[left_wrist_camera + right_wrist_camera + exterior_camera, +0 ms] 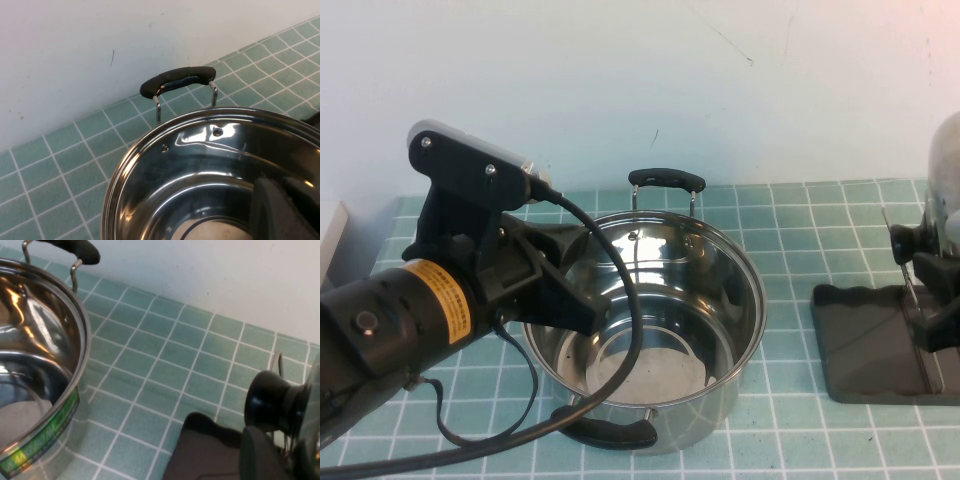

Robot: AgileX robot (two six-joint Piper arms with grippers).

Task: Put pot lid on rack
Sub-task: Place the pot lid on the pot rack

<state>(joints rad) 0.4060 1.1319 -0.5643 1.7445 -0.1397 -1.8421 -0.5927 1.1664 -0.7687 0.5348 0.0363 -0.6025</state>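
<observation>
The pot lid (pixel 946 185) stands upright on edge at the far right, over the rack (pixel 870 345), with its black knob (pixel 904 241) facing left. My right gripper (pixel 932 305) is at the lid's rim, shut on it, beside the thin wire dividers (pixel 912 290). The right wrist view shows the knob (pixel 272 402), the lid's steel rim (pixel 314 390), one finger (pixel 260 455) and the dark rack (pixel 210 455) below. My left gripper (pixel 582 318) hangs over the near left rim of the open steel pot (pixel 720 380), fingers together and empty; it also shows in the left wrist view (pixel 290 210).
The pot has two black handles, one at the back (pixel 666 180) and one at the front (pixel 610 432). A black cable (pixel 620 300) loops from the left arm over the pot. The table has a green tiled cover (pixel 790 230). A white wall stands behind.
</observation>
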